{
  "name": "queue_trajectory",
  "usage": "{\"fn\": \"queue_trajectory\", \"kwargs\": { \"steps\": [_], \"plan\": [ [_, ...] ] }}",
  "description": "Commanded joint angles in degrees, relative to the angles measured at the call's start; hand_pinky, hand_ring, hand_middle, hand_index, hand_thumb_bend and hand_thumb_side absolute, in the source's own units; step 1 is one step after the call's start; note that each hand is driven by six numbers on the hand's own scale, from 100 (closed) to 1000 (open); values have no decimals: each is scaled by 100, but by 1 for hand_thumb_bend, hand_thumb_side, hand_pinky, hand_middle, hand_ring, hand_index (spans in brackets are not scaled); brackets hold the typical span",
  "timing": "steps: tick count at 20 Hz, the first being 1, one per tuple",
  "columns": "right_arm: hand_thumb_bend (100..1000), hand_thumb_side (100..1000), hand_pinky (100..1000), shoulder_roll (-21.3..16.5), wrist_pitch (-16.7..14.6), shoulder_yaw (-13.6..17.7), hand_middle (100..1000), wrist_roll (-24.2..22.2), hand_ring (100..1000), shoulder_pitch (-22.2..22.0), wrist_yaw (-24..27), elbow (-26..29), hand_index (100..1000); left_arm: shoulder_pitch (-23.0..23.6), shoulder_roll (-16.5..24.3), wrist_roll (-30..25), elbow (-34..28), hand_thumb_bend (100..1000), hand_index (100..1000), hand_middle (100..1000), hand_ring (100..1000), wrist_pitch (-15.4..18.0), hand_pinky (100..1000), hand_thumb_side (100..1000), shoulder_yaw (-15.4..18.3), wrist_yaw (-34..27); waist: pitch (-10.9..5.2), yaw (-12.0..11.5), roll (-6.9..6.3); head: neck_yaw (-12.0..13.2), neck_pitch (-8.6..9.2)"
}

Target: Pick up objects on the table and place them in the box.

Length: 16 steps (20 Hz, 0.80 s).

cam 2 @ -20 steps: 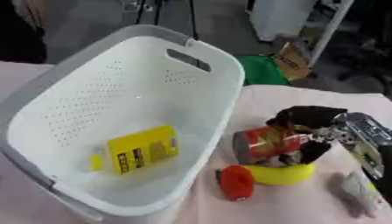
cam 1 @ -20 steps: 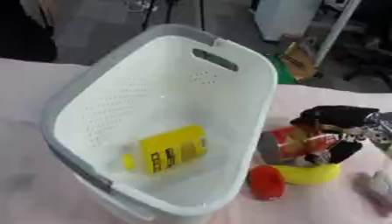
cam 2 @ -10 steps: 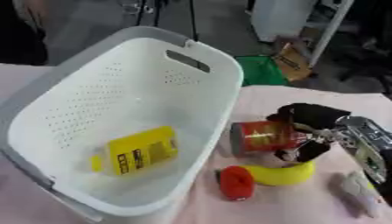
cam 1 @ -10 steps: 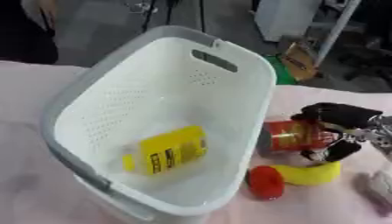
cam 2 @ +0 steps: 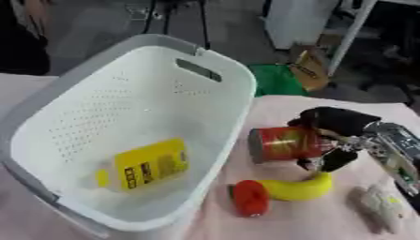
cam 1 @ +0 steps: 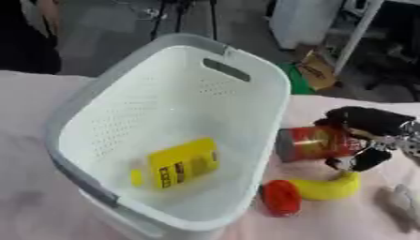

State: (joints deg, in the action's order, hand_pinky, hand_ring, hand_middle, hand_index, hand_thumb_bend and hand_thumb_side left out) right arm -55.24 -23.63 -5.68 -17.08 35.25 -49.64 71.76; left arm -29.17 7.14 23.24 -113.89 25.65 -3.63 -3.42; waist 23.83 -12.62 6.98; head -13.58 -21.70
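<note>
Pale pink cloth covers the table (cam 2: 295,108), and beyond its far edge lies a dim, cluttered workshop floor with a cardboard box (cam 2: 305,65) and something green (cam 2: 275,79) beside it. Right of centre, a red can (cam 2: 283,144) with a gold band lies on its side, its round end facing the basket. The robot's right hand (cam 2: 336,126), black with silver parts, comes in from the right edge and is wrapped around the can, fingers curled over the top and another finger or thumb tucked below it. Whether the can rests on the cloth or is lifted clear cannot be told. Just below the can lies a yellow banana (cam 2: 295,186), and touching its left end is a small red object (cam 2: 250,197), rounded and hard to make out. Near the lower right corner lies a pale, whitish lump (cam 2: 379,206), its form unclear. Left of the can, close beside it, stands a large white laundry basket (cam 1: 262,101) with a grey rim, perforated walls and a handle slot at its far end; it fills most of the view. On the basket's floor lies a flat yellow bottle (cam 1: 176,163) with dark printing on its label. The left hand does not appear in either view.
</note>
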Motion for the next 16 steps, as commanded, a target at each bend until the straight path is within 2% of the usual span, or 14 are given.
{"fn": "queue_trajectory", "kwargs": {
  "steps": [1,16],
  "plan": [
    [114,494,984,-389,41,73,766,68,980,40,61,179,543,-22,84,-11,-70,100,670,603,469,-16,518,964,18,36,-208,38,-30,31,-37],
    [105,457,986,-870,132,124,759,197,979,-183,276,586,506,95,80,-22,-70,100,670,601,469,-37,517,962,31,102,-459,251,-67,246,-158]
  ]
}}
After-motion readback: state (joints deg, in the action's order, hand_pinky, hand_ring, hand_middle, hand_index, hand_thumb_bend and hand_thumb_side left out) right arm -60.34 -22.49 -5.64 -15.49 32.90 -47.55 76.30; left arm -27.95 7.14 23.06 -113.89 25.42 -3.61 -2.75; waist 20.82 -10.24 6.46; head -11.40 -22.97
